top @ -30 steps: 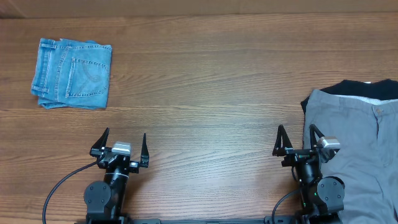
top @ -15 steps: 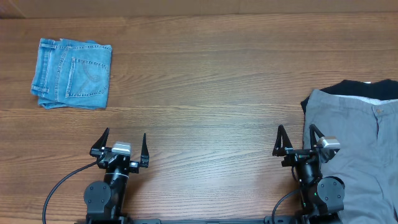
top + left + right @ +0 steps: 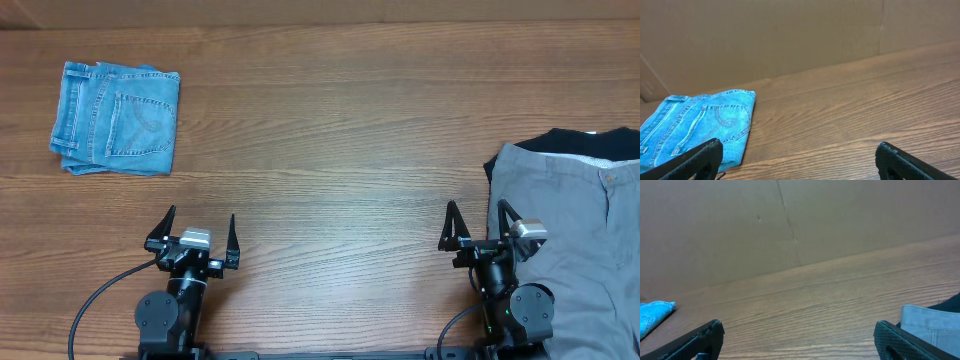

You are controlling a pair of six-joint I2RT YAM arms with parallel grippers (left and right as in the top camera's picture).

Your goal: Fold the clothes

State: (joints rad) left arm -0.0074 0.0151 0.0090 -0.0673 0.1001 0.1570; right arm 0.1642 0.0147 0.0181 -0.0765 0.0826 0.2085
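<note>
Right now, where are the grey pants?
In the overhead view, the grey pants lie at the far right, right beside the right gripper, with a black garment peeking out at their far edge.

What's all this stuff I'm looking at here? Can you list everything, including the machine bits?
grey trousers: one, mid-grey, spread flat at the table's right edge, partly out of frame
black garment: one, black, peeking out from under the trousers' far edge
jeans: one pair, light blue, folded, far left corner
table: one, brown wood grain, under everything
back wall: one, plain brown, behind the table
left gripper: one, black, near edge left, open
right gripper: one, black, near edge right beside the trousers, open
</note>
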